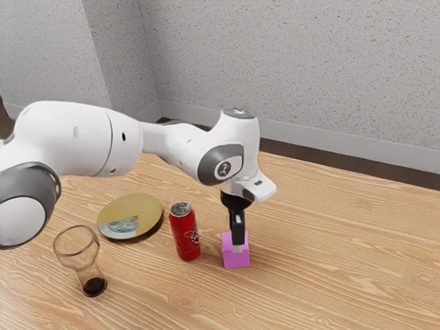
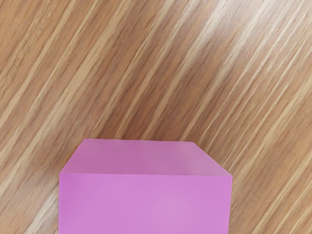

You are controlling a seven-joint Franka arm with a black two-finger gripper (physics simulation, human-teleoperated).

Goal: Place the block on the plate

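Clock: exterior view, centred on block, 12 toward the wall
Block: solid pink-purple cube (image 1: 236, 259), on the light wood-grain surface (image 1: 330, 261), off the plate
Tool: black gripper (image 1: 237, 246) at the block, pointing down; can't tell if apart, together or clamped
Can: red metal drink can (image 1: 184, 237), upright, just beside block, 9 o'clock
Plate: round gold plate, greyish patch (image 1: 134, 205), past can, near 10
Glass: clear flared glass, dark base (image 1: 81, 260), upright, between 8 and 9

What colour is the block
The block is pinkish purple, seen best in the wrist view.
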